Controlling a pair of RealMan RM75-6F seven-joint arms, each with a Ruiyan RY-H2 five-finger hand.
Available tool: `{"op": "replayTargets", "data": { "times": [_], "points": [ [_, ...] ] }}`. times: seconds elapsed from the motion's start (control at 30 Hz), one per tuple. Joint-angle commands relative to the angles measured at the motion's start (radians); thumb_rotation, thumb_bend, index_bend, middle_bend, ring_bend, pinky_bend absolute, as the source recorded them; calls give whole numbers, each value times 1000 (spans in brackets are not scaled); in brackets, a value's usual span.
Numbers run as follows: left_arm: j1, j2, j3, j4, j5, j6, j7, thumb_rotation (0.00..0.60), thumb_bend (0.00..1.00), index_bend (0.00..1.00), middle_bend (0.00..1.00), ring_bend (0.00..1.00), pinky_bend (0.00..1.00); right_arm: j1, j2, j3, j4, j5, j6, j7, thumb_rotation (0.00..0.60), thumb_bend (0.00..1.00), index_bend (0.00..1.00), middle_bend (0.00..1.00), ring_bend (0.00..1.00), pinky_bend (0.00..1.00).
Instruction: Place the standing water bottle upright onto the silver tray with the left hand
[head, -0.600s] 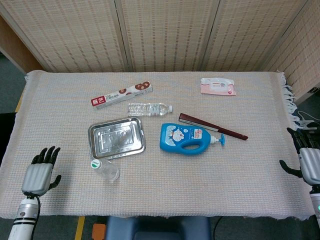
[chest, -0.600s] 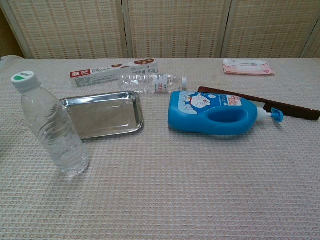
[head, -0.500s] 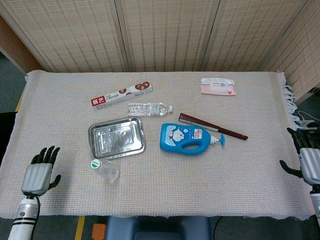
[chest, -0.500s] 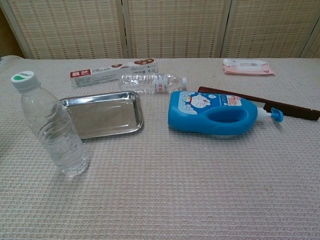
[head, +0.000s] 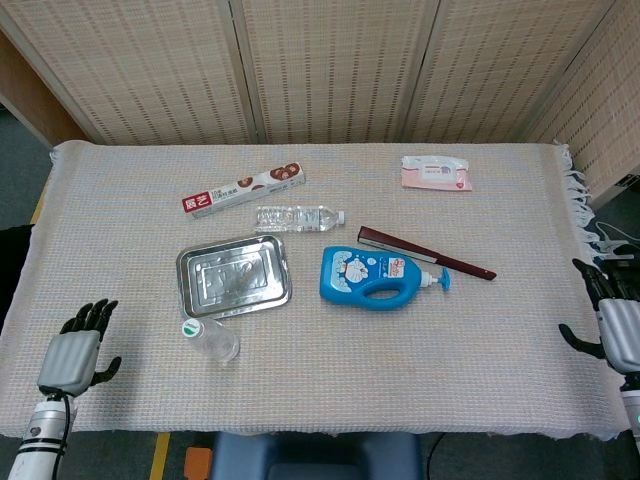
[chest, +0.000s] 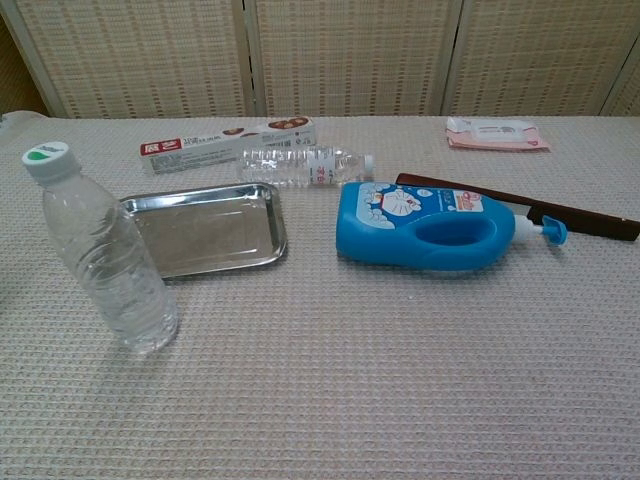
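A clear water bottle (head: 210, 340) (chest: 105, 255) with a white and green cap stands upright on the woven cloth, just in front of the silver tray (head: 234, 275) (chest: 206, 228). The tray holds nothing. My left hand (head: 72, 355) hovers at the table's near left edge, well to the left of the bottle, fingers spread and holding nothing. My right hand (head: 618, 325) is at the far right edge, fingers apart, holding nothing. Neither hand shows in the chest view.
A second clear bottle (head: 298, 217) lies on its side behind the tray. A long red and white box (head: 243, 190) lies behind that. A blue detergent bottle (head: 378, 277) lies right of the tray, with a dark folded fan (head: 425, 252) and a pink wipes pack (head: 435, 172) beyond.
My left hand has drawn back slightly toward the near left edge of the table. Everything else is still.
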Motion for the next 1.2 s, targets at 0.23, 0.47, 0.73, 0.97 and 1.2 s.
{"op": "replayTargets", "data": {
  "times": [0.23,0.47,0.73,0.97,1.2],
  "points": [
    [-30,147,-51,-119,-43,-230,-429,600,329,0,0,0,174,-1,8,-9,2,-25,0,23,600,190,40,110,0,180],
    [13,98,-96,-78,66,-230,-803,600,330,0,0,0,171,2,6,-11,6,-27,-5,28,600,190,40,111,0,180],
    [30,34,-72,-56,128,-178,-833,600,329,0,0,0,164,7,3,-15,6,-27,-15,19,600,189,40,110,0,180],
    [46,-26,-37,-73,152,-144,-804,600,328,0,0,0,160,8,7,-20,4,-31,-21,21,600,190,40,110,0,180],
    [43,-137,-38,-17,148,-103,-751,600,330,0,0,0,159,7,12,-19,1,-26,-19,27,600,189,40,111,0,180]
  ]
}}
